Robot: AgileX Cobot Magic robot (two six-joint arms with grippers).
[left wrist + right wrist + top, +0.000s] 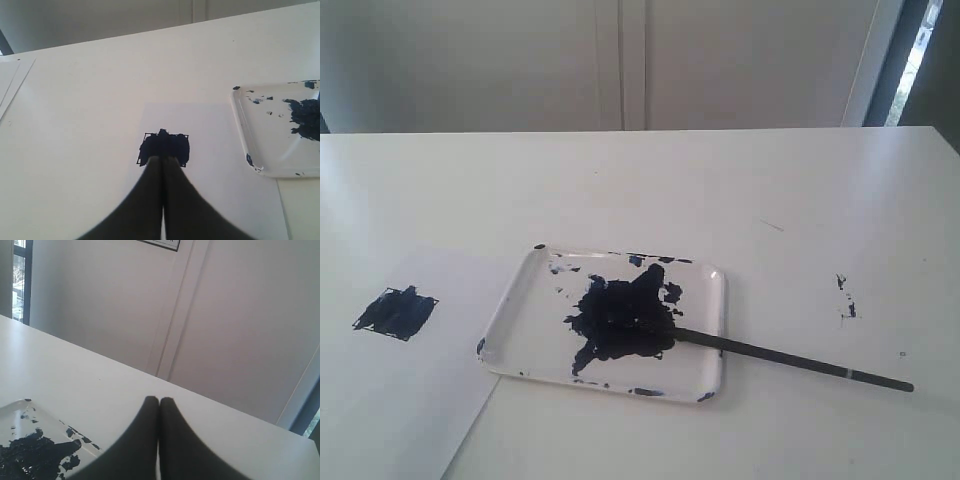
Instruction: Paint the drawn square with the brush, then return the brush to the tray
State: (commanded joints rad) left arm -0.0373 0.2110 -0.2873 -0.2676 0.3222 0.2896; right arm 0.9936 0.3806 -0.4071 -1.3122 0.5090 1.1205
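The drawn square (396,313) is a dark blue smeared patch on the white paper sheet (390,400) at the left; the left wrist view shows this square (175,149) just past my left gripper (163,159), which is shut and empty. The white tray (705,340) with its blue-black paint blot sits mid-table. The black brush (790,360) lies with its tip in the blot and its handle over the tray's right rim onto the table. My right gripper (159,401) is shut and empty, with the tray's corner (27,412) beside it. Neither arm shows in the exterior view.
A few blue paint specks (845,297) mark the white table right of the tray. A pale wall and a window strip (915,55) stand behind the table's far edge. The tray (260,150) lies right of the paper in the left wrist view.
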